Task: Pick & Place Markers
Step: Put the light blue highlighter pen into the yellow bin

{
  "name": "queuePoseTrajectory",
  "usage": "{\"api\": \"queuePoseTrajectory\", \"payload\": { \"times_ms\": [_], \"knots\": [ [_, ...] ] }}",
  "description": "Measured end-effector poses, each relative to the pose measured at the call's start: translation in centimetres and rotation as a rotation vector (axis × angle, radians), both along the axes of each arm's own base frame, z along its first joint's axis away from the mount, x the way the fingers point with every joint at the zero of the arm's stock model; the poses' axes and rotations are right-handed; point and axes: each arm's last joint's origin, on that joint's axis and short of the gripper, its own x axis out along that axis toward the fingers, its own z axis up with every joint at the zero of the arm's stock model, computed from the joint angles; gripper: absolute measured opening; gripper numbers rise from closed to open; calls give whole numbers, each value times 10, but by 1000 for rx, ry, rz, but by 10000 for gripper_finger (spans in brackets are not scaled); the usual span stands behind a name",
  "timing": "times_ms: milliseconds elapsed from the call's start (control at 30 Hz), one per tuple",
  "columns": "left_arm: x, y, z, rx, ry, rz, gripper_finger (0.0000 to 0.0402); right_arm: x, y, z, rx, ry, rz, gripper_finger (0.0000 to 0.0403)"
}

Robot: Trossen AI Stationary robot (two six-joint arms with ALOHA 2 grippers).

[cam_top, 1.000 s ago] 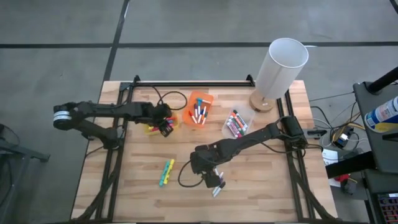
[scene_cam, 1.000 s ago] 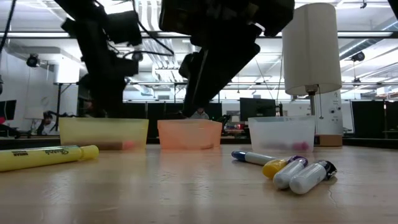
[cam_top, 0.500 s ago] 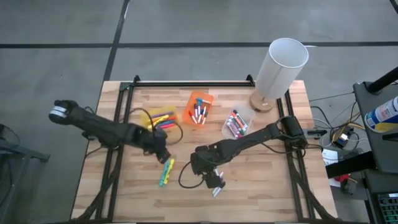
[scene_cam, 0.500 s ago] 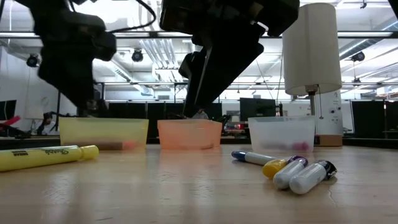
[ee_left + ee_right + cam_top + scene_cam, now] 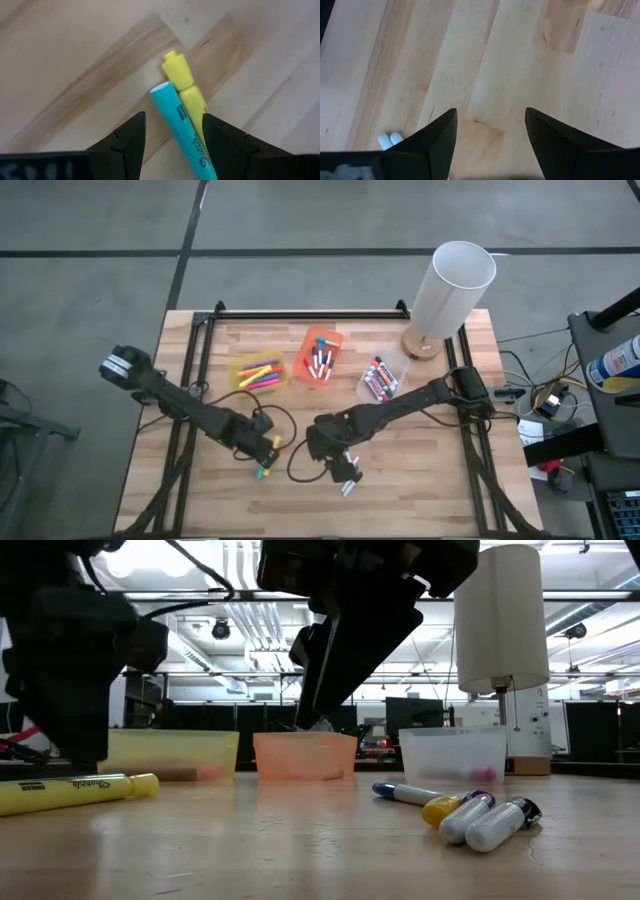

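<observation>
A yellow marker (image 5: 187, 92) and a teal marker (image 5: 175, 120) lie side by side on the wooden table, touching. My left gripper (image 5: 172, 145) hangs open just above them, pointing steeply down, one finger on each side, apart from both. In the high view it (image 5: 270, 455) covers most of the pair. My right gripper (image 5: 345, 470) hovers open near the table's front middle over several white and yellow-capped markers (image 5: 465, 815); only two white ends (image 5: 390, 141) show beside its finger. More markers lie in three bins.
A yellow bin (image 5: 258, 373), an orange bin (image 5: 321, 355) and a clear bin (image 5: 381, 378) stand in a row at the table's middle back, each holding markers. A white lamp (image 5: 450, 290) stands at the back right. Cables trail across the table from both arms.
My left gripper has swung from above the yellow bin toward the table's near edge, sinking and rolling as it went, and now hangs over the yellow and teal markers. It has stayed open. The markers have not moved.
</observation>
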Motion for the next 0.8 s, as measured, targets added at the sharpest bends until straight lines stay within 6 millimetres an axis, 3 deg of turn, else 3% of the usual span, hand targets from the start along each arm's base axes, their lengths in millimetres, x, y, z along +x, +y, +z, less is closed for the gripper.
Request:
{"api": "queuePoseTrajectory", "payload": {
  "times_ms": [467,600,800],
  "knots": [
    [5,-6,-23,32,82,3,177,0,1,0,-1,-1,5,226],
    [4,-5,-25,48,97,-16,140,0,1,0,-1,-3,4,226],
    [3,-4,-21,68,81,-35,48,0,1,0,0,-4,4,226]
  ]
}}
